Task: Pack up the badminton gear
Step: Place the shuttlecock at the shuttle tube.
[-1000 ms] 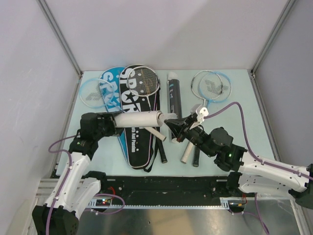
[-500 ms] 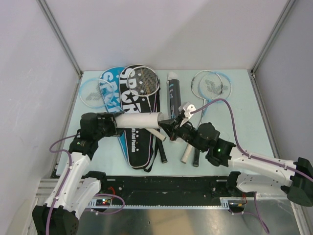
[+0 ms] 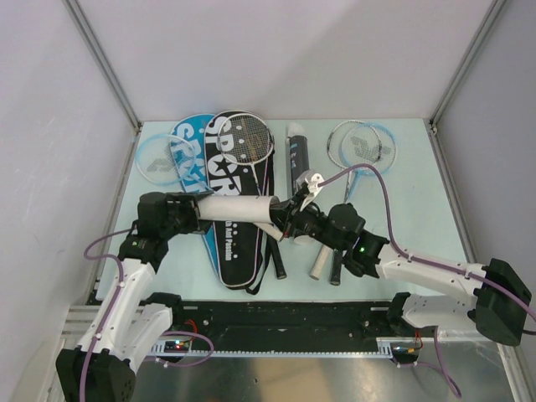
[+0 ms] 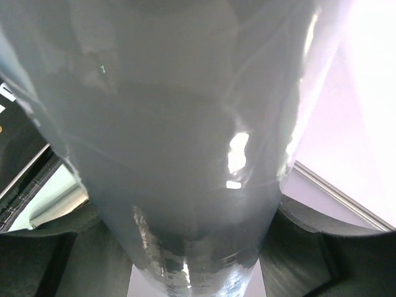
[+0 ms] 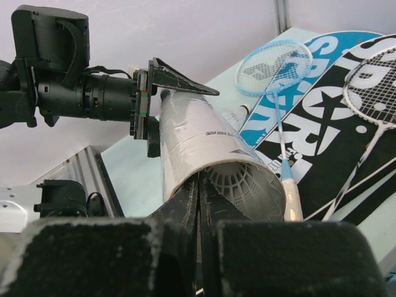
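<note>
the white tube (image 3: pixel 239 206) lies level in the air over the black "sport" cover (image 3: pixel 239 251), near the middle of the desk (image 3: pixel 402 193), with its open mouth turned toward the right arm. the left pincer (image 3: pixel 199 209) is clamped around its closed end. in the left wrist view the tube (image 4: pixel 185 154) fills nearly the whole picture, with a dark finger on either side.

a white shuttlecock (image 5: pixel 241 182) sits just inside the mouth, its ribbed skirt showing in the right wrist view. the right pincer (image 3: pixel 285 219) is at that mouth with its jaws pressed together, tips (image 5: pixel 198 192) against the rim beside the shuttlecock. whether they pinch the skirt cannot be told.

under the tube, a white-framed racket (image 3: pixel 249 138) rests on the black cover, head at the far end. a blue "sport" cover (image 3: pixel 188 155) lies partly beneath the black one on its left. a blue-framed racket (image 3: pixel 155 159) lies over that cover's left edge.

to the right of the covers a black tube (image 3: pixel 297 159) lies pointing away from the arms. further right, two overlapping racket heads (image 3: pixel 360 144) lie near the far right corner. a white handle (image 3: pixel 321 264) and a black handle (image 3: pixel 337 266) show below the right arm's wrist.
</note>
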`<state>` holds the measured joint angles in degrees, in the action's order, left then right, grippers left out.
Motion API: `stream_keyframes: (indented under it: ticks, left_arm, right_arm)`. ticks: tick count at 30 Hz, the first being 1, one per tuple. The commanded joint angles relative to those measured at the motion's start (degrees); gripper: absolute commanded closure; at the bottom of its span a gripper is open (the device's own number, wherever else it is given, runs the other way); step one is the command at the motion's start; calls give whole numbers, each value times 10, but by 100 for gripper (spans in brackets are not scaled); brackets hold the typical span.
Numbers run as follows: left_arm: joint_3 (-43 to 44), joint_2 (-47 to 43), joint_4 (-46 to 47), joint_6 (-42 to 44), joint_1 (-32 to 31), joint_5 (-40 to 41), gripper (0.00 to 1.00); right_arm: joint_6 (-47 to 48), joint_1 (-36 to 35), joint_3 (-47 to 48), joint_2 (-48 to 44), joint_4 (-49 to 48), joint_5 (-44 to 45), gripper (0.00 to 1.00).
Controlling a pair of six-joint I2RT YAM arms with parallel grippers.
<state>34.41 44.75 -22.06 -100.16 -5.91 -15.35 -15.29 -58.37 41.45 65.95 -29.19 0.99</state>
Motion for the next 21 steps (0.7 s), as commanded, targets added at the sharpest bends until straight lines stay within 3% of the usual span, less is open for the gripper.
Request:
stream_keyframes:
  ticks: [1,13,21]
  left_arm:
    - [34,-7,28,1,1,-29,64]
    - [34,-19,28,0,1,-21,64]
    - [25,-20,32,21,1,23,65]
  right_arm:
    - [-29,6,3,14,-32,-38,100]
    - [-91,40,3,25,-18,-86,93]
    - [-147,86,4,-22,28,-136,59]
